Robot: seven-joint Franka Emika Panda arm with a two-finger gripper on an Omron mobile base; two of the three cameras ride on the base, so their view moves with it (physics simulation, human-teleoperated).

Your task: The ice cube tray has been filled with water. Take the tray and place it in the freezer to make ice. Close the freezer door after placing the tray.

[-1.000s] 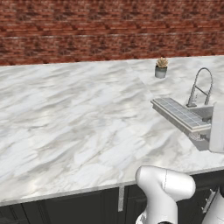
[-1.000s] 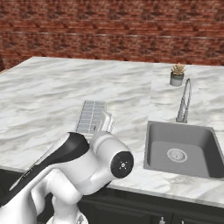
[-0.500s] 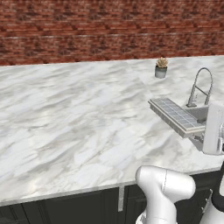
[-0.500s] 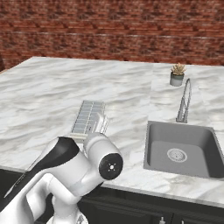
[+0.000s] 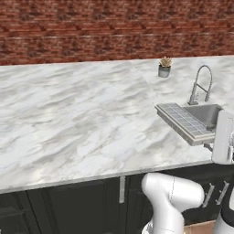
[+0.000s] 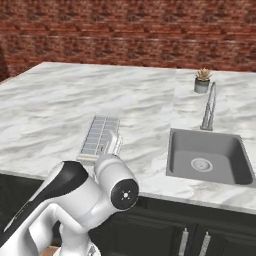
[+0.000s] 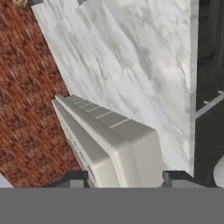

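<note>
Hand view: ice cube tray [image 7: 109,144] clamped endwise between claw [image 7: 124,178] tips, long axis running straight ahead, lifted off worktop [image 7: 144,65].

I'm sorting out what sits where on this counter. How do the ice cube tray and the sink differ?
The ice cube tray is pale grey with a grid of small cells; the sink is a darker grey single basin with a round drain. The tray sits raised over the counter's front part, its near end between the hand's fingers; the sink is sunk into the counter. Both are rectangular.
</note>
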